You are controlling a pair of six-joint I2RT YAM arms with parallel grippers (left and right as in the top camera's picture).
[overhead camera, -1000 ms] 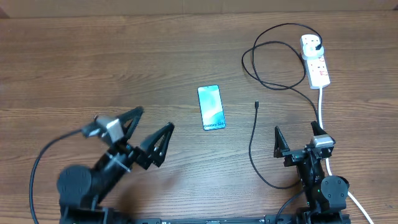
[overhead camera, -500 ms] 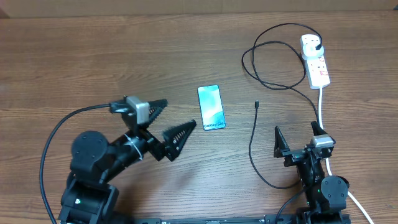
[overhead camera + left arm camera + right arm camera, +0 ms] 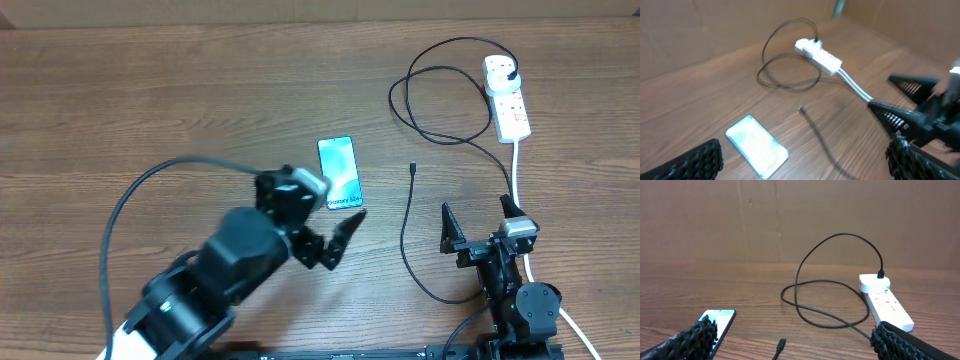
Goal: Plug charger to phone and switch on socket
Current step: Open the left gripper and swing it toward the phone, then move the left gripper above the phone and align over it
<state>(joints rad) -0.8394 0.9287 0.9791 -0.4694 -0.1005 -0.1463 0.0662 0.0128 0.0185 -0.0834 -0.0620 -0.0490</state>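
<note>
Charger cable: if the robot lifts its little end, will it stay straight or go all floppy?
Probably floppy: the charger lies in loose loops and bends, so it should droop. Being so thin, it is likely light. Its far end looks plugged into the socket, so a hard pull might drag that too.
</note>
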